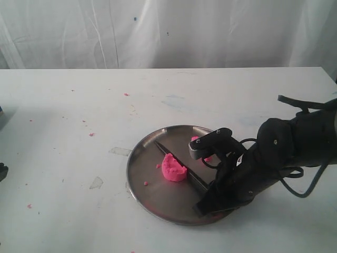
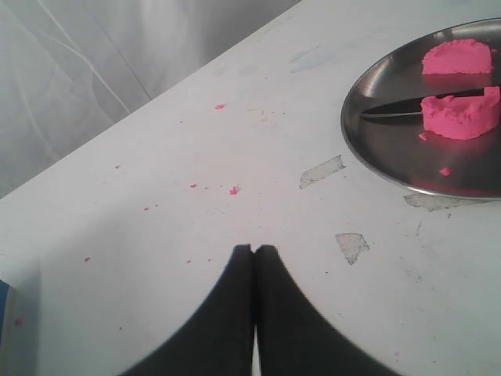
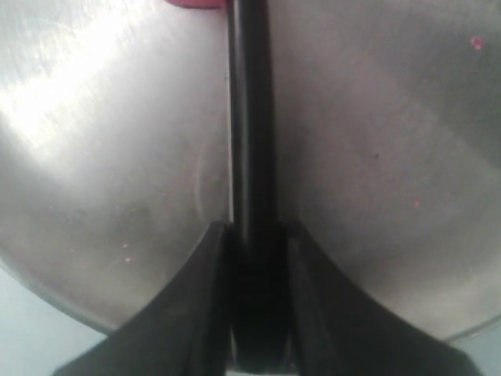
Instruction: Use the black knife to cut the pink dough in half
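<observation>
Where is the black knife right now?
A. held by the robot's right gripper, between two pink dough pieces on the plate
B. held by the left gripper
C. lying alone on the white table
A: the right gripper clamps the black knife, whose blade lies between the two pink dough chunks on the plate.

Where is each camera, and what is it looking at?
Exterior view: off the arms, looking down across the white table at the steel plate; the right arm shows, its gripper on the knife.
Left wrist view: on the left arm, looking over its shut gripper across the table toward the plate; only its black jaws show.
Right wrist view: on the right arm, looking close along the knife handle clamped in its jaws, plate beneath.
Shared: exterior and left wrist views both show the dough in two pieces, blade between them.
</observation>
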Available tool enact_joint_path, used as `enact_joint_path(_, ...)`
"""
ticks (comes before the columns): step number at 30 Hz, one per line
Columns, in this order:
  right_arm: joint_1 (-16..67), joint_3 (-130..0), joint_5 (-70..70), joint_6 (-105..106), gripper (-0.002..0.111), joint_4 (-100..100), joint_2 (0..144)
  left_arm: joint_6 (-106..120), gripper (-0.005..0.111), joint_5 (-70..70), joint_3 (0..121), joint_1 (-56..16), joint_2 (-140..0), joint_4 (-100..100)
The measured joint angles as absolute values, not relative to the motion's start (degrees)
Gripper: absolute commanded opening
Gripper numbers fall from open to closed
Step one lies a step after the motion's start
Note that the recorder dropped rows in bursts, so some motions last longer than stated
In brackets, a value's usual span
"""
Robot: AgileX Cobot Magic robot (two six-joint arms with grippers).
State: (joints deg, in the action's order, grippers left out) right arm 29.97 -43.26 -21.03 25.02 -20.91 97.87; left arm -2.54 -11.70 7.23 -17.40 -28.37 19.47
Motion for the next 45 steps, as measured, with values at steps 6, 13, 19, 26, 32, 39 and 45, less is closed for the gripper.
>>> enact_joint_path(6,30.0,-44.0,-22.6,26.1,0.0,-22.5,97.9,-2.5,0.0,-11.7,7.2,-17.4,-28.4,19.5)
enact_joint_path(13,30.7,-45.6,-26.2,30.2,0.0,-24.1,97.5,-2.5,0.0,-11.8,7.2,-17.4,-28.4,19.5)
enact_joint_path(19,30.9,-45.6,-23.4,24.9,0.0,-21.1,95.8,-2.5,0.0,-11.8,7.2,-17.4,-28.4,19.5)
enact_joint_path(26,28.1,-45.6,-18.3,21.3,0.0,-16.4,86.7,-2.5,0.0,-11.8,7.2,-17.4,-28.4,19.5)
enact_joint_path(32,20.7,-45.7,-19.1,11.9,0.0,-7.8,83.8,-2.5,0.0,-11.8,7.2,-17.4,-28.4,19.5)
enact_joint_path(39,19.2,-44.7,-21.4,10.5,0.0,-8.7,87.0,-3.6,0.0,-11.8,7.2,-17.4,-28.4,19.5)
enact_joint_path(45,19.1,-44.7,-21.9,10.5,0.0,-9.1,90.5,-5.3,0.0,-11.8,7.2,-17.4,-28.4,19.3)
